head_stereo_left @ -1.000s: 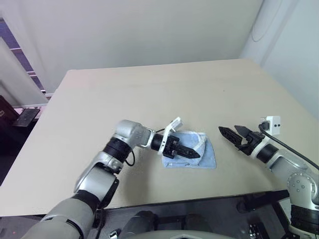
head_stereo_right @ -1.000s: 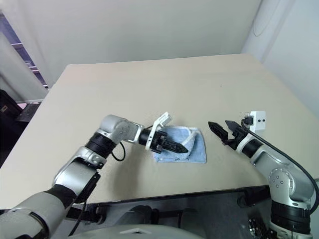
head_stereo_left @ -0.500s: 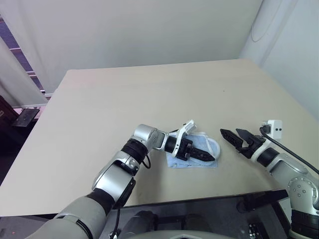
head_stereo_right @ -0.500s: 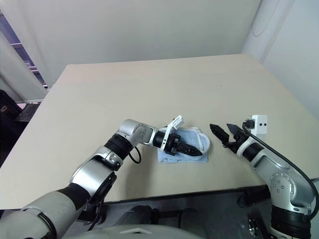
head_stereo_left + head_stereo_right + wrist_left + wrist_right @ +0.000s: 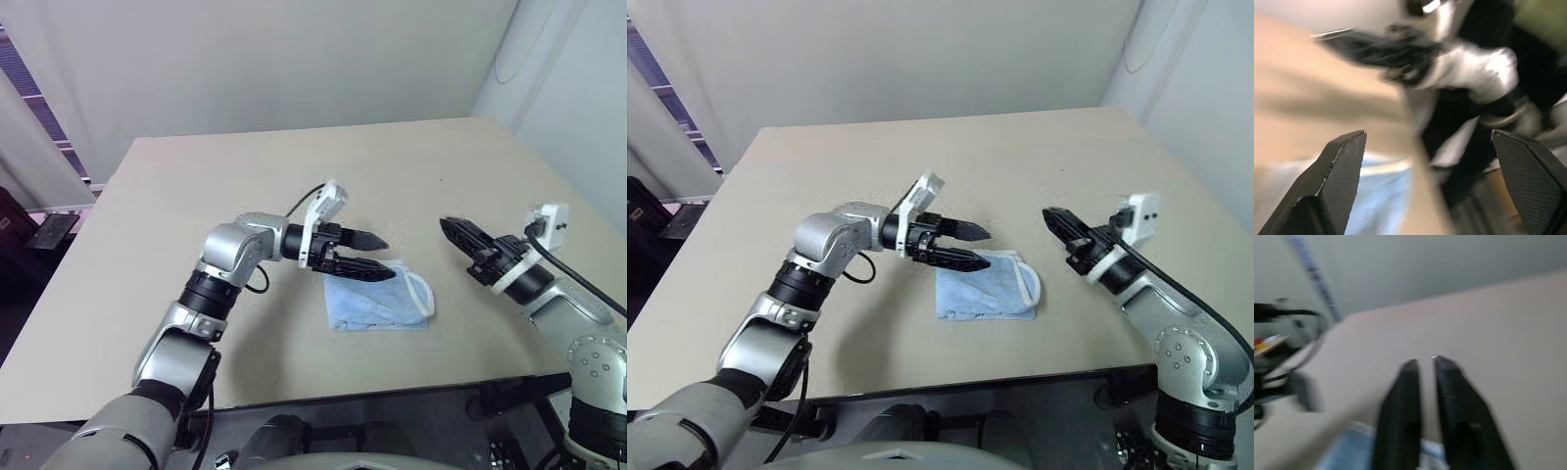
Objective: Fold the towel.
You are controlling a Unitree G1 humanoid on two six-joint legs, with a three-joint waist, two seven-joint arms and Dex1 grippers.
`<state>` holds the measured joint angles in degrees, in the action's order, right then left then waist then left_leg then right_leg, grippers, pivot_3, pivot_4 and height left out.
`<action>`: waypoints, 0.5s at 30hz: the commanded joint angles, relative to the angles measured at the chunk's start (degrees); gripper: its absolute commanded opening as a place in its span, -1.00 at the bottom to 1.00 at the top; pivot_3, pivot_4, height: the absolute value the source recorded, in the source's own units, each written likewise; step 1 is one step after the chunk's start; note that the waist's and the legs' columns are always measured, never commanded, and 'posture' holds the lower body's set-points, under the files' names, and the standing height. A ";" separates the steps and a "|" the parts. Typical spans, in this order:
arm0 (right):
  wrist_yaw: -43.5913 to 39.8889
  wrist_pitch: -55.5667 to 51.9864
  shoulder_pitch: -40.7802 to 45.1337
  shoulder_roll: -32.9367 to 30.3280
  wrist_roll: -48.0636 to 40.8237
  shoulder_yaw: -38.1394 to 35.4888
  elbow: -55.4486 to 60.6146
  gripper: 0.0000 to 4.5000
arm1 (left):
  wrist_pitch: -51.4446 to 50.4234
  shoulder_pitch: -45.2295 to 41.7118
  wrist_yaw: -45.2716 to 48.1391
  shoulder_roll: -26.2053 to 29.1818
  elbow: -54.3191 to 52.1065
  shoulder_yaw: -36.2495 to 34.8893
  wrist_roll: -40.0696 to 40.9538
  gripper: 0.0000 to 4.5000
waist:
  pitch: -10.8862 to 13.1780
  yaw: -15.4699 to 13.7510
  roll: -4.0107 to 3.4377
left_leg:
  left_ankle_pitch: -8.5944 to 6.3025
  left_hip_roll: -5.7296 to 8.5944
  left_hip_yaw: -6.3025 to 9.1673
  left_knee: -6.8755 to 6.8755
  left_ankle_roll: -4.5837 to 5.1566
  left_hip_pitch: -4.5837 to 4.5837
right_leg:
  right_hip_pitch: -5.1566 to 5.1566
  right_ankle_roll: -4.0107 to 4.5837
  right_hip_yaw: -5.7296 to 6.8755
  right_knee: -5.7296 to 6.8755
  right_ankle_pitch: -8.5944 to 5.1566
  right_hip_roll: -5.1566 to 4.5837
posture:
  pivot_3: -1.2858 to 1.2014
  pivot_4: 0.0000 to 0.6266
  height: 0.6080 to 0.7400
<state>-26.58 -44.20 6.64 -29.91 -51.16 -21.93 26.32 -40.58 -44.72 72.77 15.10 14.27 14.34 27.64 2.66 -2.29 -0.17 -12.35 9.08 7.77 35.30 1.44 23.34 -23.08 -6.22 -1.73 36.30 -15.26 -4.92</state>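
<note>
Since a second ago: left gripper (image 5: 377,257) has let go of the towel (image 5: 379,299) and lifted off it; fingers were pressed onto the cloth, now spread, one above the other, empty. Right gripper (image 5: 453,230) has risen a little and its two fingers, apart a second ago, are now pressed together on nothing. Towel has shifted slightly toward the robot's right and lies released.

Towel: light blue, folded into a small flat packet, white edging looping out at its right-hand side. It lies on the table (image 5: 294,176) near the front edge, roughly midway between the two grippers, touched by neither. Left gripper hangs above the towel's far left corner, pointing toward the right gripper. Right gripper is well apart from the cloth, off its right side, in the air.

Open room: table bare all round the towel; wide free surface behind it and to both sides. Nothing stands between either gripper and the cloth.

Surroundings: plain beige tabletop, pale walls behind, a window with blinds (image 5: 24,108) at far left.
</note>
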 commanded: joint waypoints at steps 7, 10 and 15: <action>-9.37 2.91 -1.47 -3.33 6.00 12.58 -0.82 -1.00 | 9.66 6.37 0.74 4.39 -1.41 2.53 -5.72 -0.67 | -0.01 -0.03 0.06 | -0.01 0.00 0.00 0.05 0.00 -0.07 | -0.01 0.01 0.03 -0.03 0.00 -0.01 | 0.03 -1.00 1.00; -11.09 4.66 -2.47 -3.20 11.39 17.65 -6.30 -1.00 | 17.28 8.67 -2.89 0.56 5.04 3.10 -9.07 -0.97 | -0.02 -0.16 0.06 | -0.01 0.00 0.00 0.10 0.00 -0.08 | -0.01 0.05 0.03 -0.04 0.02 0.00 | 0.03 -1.00 1.00; -12.42 9.23 -2.68 -0.47 18.36 22.92 -16.30 -1.00 | 30.91 10.60 -7.89 -5.18 18.81 5.24 -16.71 -0.97 | -0.05 -0.02 0.13 | -0.03 0.01 0.00 0.20 0.02 -0.31 | 0.35 0.06 0.09 -0.11 0.02 -0.01 | 0.03 -1.00 1.00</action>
<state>-38.62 -37.54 3.10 -31.07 -34.28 1.06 11.21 -13.62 -33.37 65.69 10.19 31.70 19.61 12.76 2.61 -2.31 -0.04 -12.37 9.09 7.77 35.51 1.46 23.03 -22.67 -6.14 -1.65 36.20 -15.22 -4.91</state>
